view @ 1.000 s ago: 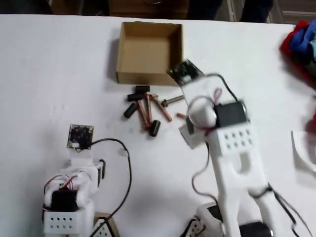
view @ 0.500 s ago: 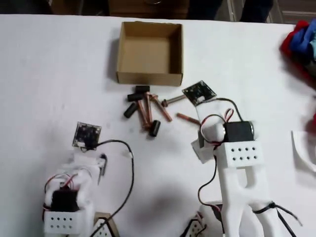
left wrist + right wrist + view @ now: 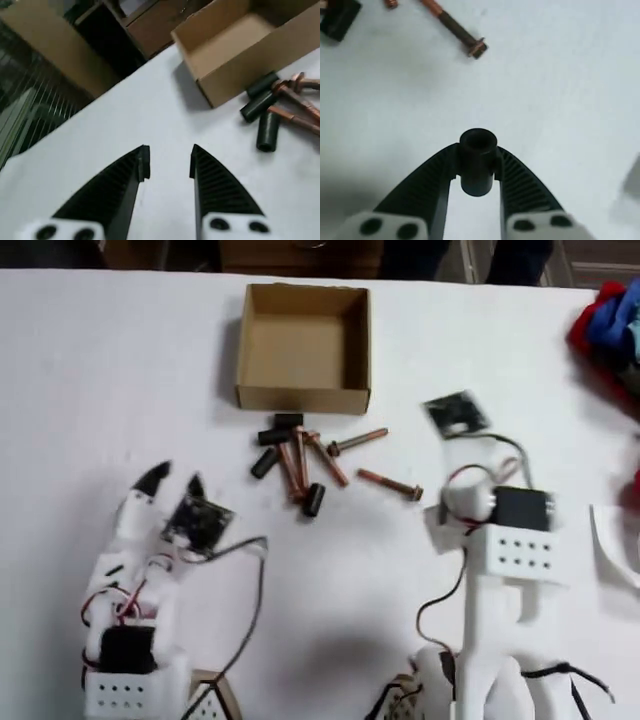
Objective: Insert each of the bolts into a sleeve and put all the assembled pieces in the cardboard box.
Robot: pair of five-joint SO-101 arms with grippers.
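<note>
R arm backed off w/ one sleeve; L arm swung up toward the pile.
The sleeve [image 3: 478,161] is clenched in the right tool [image 3: 477,151], bore toward the cam, now clear of the heaped bolts [image 3: 298,465] and spare sleeves [image 3: 314,500] just in front of the cardboard box [image 3: 300,397]. One bolt [image 3: 390,483] lies apart on the surface [image 3: 100,390], near that arm. The left tool [image 3: 168,161] has lifted, spread & empty, prob. to fetch a bolt. Box looks empty, so early days. Bolt count unclear (they overlap); sleeve's lower end in view below the fingertips; box cut off in left wrist view.
</note>
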